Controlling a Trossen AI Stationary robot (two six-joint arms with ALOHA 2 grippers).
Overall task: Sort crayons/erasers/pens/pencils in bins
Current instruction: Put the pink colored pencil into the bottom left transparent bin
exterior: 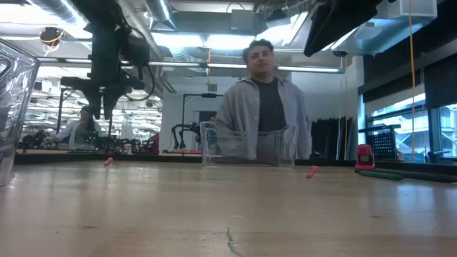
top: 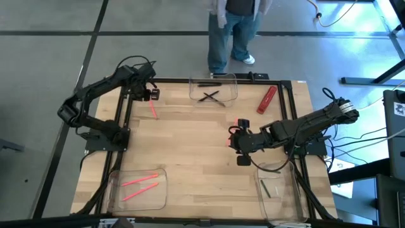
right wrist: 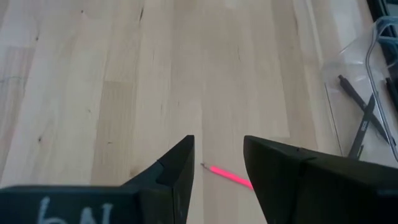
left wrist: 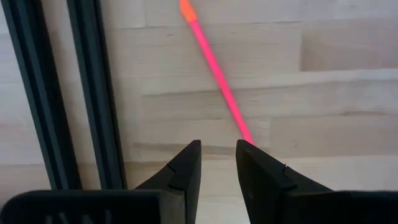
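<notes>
My left gripper (top: 150, 95) (left wrist: 217, 152) hovers open, with a narrow gap, above the table's far left. Just past it a long pink-red pencil (top: 152, 111) (left wrist: 214, 68) lies flat on the wood, one end beside a fingertip. My right gripper (top: 235, 134) (right wrist: 217, 158) is open and raised over the table's middle right, above a second pink-red pencil (right wrist: 229, 177) lying flat. A far bin (top: 213, 88) holds black pens (top: 211, 97). A near left bin (top: 138, 188) holds two pink pencils. A near right bin (top: 278, 190) holds a dark green-grey stick (top: 266, 189).
A chunky red block (top: 266, 99) lies at the far right of the table. Black frame rails (left wrist: 68, 93) run along the table's left side by my left gripper. A person (top: 234, 31) stands just behind the far edge. Bare wood lies across the table's middle.
</notes>
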